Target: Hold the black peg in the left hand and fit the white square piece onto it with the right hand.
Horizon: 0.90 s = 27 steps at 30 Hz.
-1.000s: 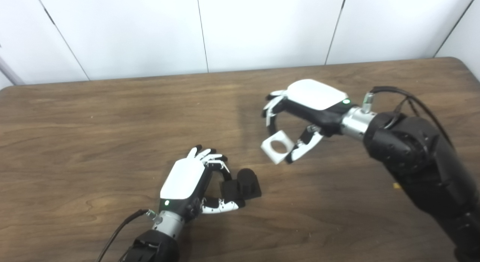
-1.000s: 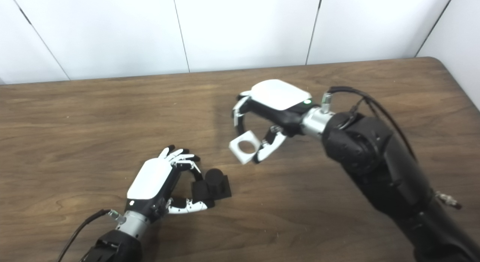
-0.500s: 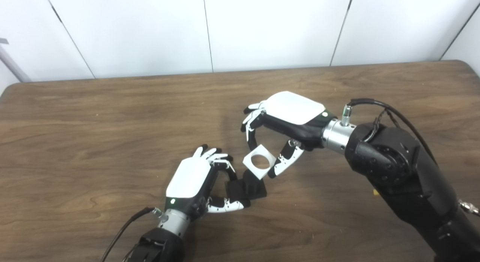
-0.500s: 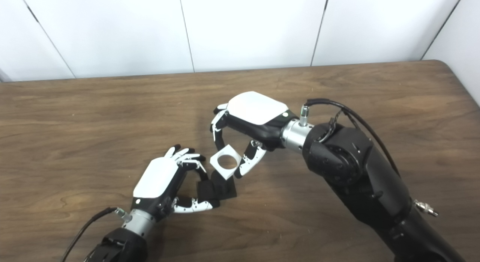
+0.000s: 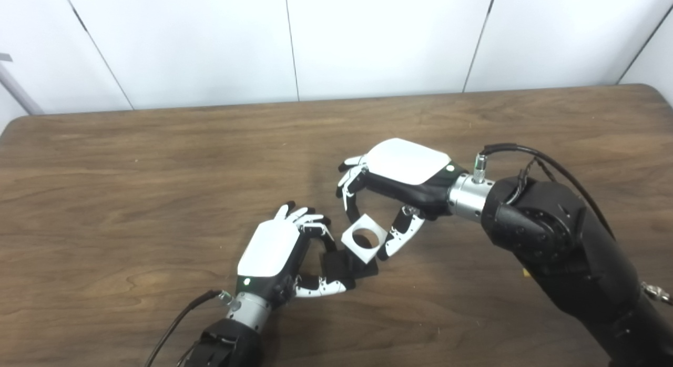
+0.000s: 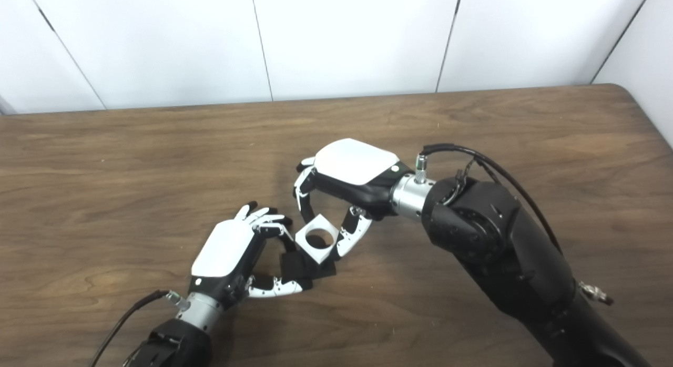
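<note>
With our left hand pinching the black plastic peg low over the brown wooden table and our right hand pinching the white square holed piece directly above it, seating it fully remains.

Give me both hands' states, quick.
Left hand: shut on the black peg.
Right hand: shut on the white square piece.

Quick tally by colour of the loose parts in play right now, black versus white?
Black: 1, the black peg, held in the left hand.
White: 1, the white square piece, held in the right hand right over the peg.
Total: 2.
</note>
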### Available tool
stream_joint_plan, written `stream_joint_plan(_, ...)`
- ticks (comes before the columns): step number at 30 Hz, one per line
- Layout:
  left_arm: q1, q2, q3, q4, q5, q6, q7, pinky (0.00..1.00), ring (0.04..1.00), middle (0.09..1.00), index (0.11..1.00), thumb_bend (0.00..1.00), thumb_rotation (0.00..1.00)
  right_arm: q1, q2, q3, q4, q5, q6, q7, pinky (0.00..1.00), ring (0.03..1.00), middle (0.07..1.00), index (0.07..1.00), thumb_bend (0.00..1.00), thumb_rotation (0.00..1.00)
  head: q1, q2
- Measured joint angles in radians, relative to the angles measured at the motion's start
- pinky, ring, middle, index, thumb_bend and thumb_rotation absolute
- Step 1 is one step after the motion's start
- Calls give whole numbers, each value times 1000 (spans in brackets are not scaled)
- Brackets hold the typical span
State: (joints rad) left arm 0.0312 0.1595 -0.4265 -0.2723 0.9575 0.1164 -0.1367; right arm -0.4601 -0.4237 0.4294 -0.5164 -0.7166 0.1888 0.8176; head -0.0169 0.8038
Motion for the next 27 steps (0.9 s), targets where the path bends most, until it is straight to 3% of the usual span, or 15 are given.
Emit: stream_joint_plan(27, -4, -4, -13, -1, 0, 25, 1, 1000, 894, 785, 489, 511, 55, 29, 31, -14, 28, -17, -35, 1, 839, 902, 759, 483, 524, 134, 0, 12)
